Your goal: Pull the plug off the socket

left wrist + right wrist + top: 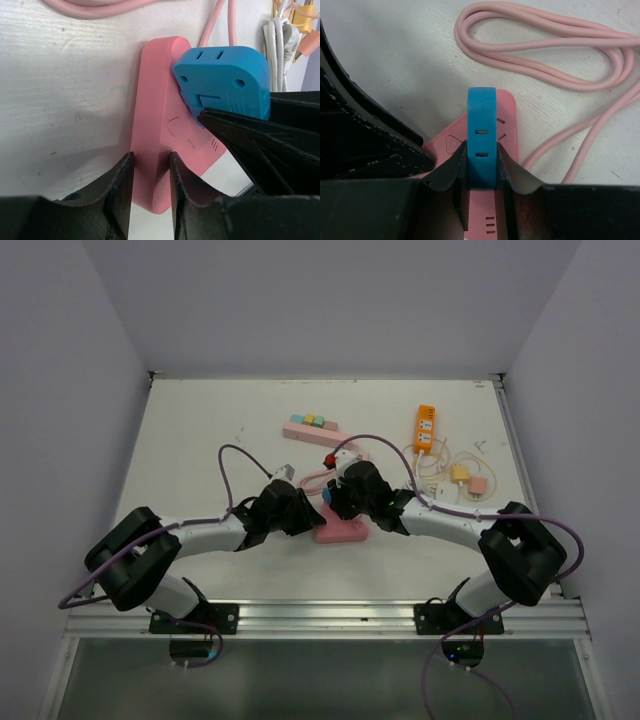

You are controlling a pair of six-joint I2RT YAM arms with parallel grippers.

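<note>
A pink power strip (341, 530) lies at the middle of the table. A blue plug adapter (222, 80) stands in its top face. My left gripper (150, 187) is shut on the near end of the pink strip (152, 150), one finger over its top face. My right gripper (481, 165) is shut on the blue plug (481, 130), its fingers (452, 170) pressed flat against both faces. The plug's base touches the pink strip (507, 112). In the top view both grippers (330, 502) meet over the strip and hide most of the plug.
The strip's pink cable (545, 55) loops on the table beyond it. A second pink strip with coloured blocks (312, 427) lies further back. An orange strip (425, 428) with white cables and small plugs (462, 478) lies at the back right.
</note>
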